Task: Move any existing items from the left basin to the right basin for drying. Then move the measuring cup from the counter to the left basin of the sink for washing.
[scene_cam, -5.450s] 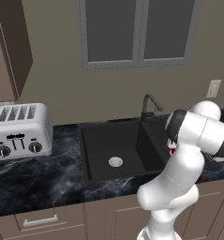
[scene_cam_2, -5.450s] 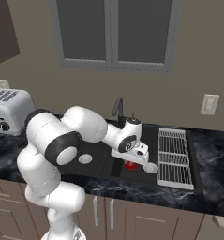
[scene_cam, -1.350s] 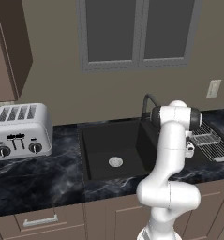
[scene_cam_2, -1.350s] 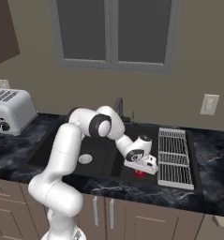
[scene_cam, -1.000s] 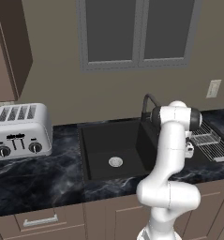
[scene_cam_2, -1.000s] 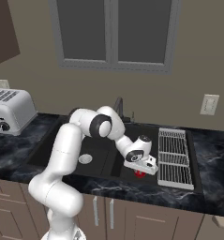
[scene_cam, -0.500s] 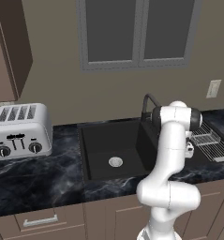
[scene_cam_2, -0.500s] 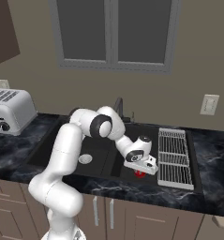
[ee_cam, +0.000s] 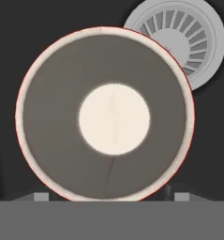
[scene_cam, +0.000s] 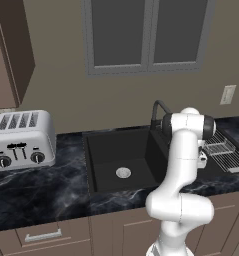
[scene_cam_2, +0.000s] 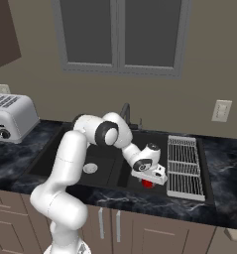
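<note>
Though half-hidden by mug (ee_cam: 105, 115), silver drain (ee_cam: 190, 35)

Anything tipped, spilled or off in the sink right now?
Nothing stands out. The red mug sits upright in the right basin, mouth up and empty, partly covering the round silver drain. The gripper hangs straight above it. The left basin looks dry, with no spill.

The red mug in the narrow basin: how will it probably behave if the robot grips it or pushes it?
The red mug looks rigid, so it probably will not bend. It seems to stand upright with its round mouth up, near the drain, so a push would more likely slide it than roll it. Its rim looks smooth, perhaps slippery.
</note>
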Tool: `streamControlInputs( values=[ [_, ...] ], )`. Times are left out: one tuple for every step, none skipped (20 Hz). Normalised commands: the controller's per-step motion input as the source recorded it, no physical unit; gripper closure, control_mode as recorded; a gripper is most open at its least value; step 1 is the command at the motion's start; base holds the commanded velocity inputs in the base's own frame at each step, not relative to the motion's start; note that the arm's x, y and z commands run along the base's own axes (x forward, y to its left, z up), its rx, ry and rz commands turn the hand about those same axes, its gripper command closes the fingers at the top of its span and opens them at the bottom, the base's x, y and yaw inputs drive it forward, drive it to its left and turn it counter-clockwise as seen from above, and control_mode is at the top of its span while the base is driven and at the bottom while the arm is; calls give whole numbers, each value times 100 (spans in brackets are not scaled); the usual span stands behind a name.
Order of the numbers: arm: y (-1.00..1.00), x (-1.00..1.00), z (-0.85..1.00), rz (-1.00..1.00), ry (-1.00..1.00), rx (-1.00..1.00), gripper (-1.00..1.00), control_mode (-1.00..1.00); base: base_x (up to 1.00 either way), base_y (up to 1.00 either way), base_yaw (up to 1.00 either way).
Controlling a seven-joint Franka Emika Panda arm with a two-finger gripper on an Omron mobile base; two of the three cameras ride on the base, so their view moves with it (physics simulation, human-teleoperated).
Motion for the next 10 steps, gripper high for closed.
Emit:
streamControlInputs(
  values=[
    [0, -2, 3, 0, 0, 0, -100, -100, 0, 0, 0],
    [0, -1, 10, 0, 0, 0, -100, -100, 0, 0, 0],
    [0, 0, 15, 0, 2, 0, -100, -100, 0, 0, 0],
    [0, -3, 24, 0, 0, 0, -100, -100, 0, 0, 0],
    [0, -4, 29, 0, 0, 0, -100, -100, 0, 0, 0],
    [0, 0, 29, 0, 2, 0, -100, -100, 0, 0, 0],
    [0, 0, 35, 0, 2, 0, -100, -100, 0, 0, 0],
    [0, 0, 36, 0, 2, 0, -100, -100, 0, 0, 0],
    [0, 0, 42, 0, 1, 0, -100, -100, 0, 0, 0],
    [0, 0, 46, 0, 1, 0, -100, -100, 0, 0, 0]
  ],
)
